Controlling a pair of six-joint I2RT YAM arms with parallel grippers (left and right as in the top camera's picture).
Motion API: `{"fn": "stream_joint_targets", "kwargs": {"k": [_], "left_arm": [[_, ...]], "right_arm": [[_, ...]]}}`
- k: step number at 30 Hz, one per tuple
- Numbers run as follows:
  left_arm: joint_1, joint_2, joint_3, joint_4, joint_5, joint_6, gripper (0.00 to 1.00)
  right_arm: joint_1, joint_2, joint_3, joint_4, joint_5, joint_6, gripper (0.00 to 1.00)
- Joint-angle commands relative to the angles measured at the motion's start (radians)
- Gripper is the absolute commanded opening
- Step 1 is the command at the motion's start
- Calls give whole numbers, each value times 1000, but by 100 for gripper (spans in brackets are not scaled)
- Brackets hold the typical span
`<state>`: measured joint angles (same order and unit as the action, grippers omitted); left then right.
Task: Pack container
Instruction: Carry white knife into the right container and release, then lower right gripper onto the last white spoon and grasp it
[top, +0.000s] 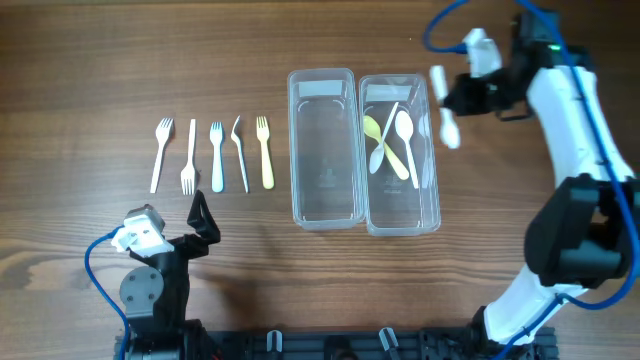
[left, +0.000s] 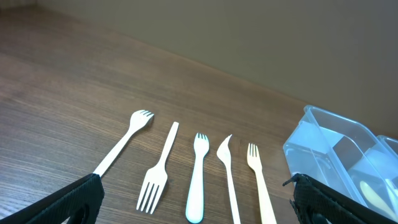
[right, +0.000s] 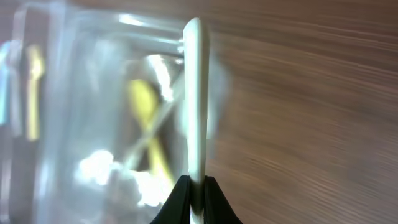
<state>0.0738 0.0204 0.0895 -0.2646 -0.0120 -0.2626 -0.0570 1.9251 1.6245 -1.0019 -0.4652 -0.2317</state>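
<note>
The wooden table carries two clear tubs side by side: the left container is bare and the right container holds yellow and white spoons. The right gripper, fingers pinched on a white utensil (probably a spoon), hangs just beside that tub's outer rim. The step in hand looks like delivery to the table: next, carry it away from the tub and release. The left gripper rests wide open and empty near the row of forks.
</note>
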Motion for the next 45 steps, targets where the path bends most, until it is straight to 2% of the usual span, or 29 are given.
{"fn": "stream_joint_targets", "kwargs": {"k": [1,13,15,17,18,25,31,34,36,39,45], "left_arm": [[-5,-6,-7,3,16,24,100],[-5,-6,-7,2,16,24,100],[-5,-6,-7,3,16,24,100],[-5,-6,-7,2,16,24,100],[-5,-6,-7,2,16,24,100],[-5,-6,-7,2,16,24,100],[-5,-6,-7,2,16,24,100],[-5,-6,-7,2,16,24,100],[-5,-6,-7,2,16,24,100],[-5,-6,-7,2,16,24,100],[-5,-6,-7,3,16,24,100]], "right_arm": [[72,-3,13,-10,-67,59,4],[173,-1,-2,-9,-44,78,6],[173,-1,-2,-9,-44,77,36],[173,-1,-2,-6,-43,73,46],[173,-1,-2,-4,-39,73,48],[146,-11,0,10,67,78,50],[31,-69,33,19,352,103,50],[-50,-93,33,31,509,99,56],[-113,-92,32,41,583,57,57],[-205,-74,31,57,570,-53,64],[-345,-28,14,112,562,-170,63]]}}
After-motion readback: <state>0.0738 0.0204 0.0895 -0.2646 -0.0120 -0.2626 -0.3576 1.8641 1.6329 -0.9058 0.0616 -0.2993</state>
